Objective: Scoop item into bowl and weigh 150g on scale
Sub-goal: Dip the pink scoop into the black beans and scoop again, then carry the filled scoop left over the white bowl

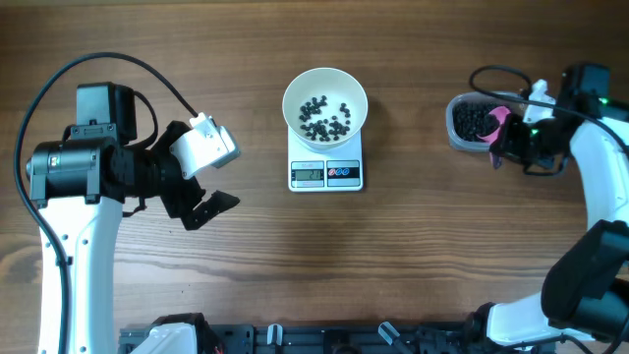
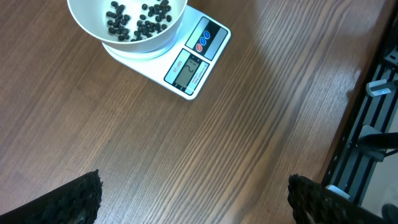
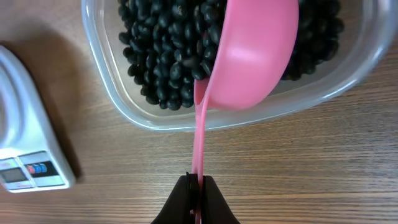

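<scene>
— What have the right fingers got?
— The right gripper (image 3: 196, 186) is pinched tight on the thin handle end of the pink scoop (image 3: 249, 50). The cup sits tilted in the clear tub (image 3: 155, 118), dug into the black beads (image 3: 161, 56) heaped inside. Only the cup's back shows, so I can't tell its load.
— And the left?
— The left gripper (image 2: 196, 199) is spread wide with nothing between its fingers, over bare bench (image 1: 413, 256) toward the left edge.
— Where's everything else?
— The tub sits near the right edge, well apart from the scale (image 1: 325, 174), which lies mid-bench. The white bowl (image 1: 291, 98) stands on the scale. A thin scatter of beads covers part of its bottom. The display is too small to read.
</scene>
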You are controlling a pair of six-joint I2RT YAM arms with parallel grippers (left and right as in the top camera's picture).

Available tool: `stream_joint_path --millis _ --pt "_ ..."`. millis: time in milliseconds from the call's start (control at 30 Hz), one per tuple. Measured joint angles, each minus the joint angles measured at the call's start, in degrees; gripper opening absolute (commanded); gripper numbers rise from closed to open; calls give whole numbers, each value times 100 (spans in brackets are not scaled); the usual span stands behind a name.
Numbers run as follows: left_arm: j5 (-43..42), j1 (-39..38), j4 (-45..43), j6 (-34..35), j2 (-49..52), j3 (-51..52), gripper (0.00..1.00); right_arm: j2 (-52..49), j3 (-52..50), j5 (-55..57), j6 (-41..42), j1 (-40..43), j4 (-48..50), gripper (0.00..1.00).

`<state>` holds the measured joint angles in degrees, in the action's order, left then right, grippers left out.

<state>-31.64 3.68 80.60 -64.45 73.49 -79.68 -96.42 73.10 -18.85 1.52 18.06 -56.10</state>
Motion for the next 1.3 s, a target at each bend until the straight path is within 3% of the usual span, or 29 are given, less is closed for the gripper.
stream_joint_path --millis 733,1300 --pt "-2 0 0 0 0 0 100 0 0 -2109 -144 970 -26 4" --pt "-2 0 0 0 0 0 100 238 0 -3858 -310 931 -33 4"
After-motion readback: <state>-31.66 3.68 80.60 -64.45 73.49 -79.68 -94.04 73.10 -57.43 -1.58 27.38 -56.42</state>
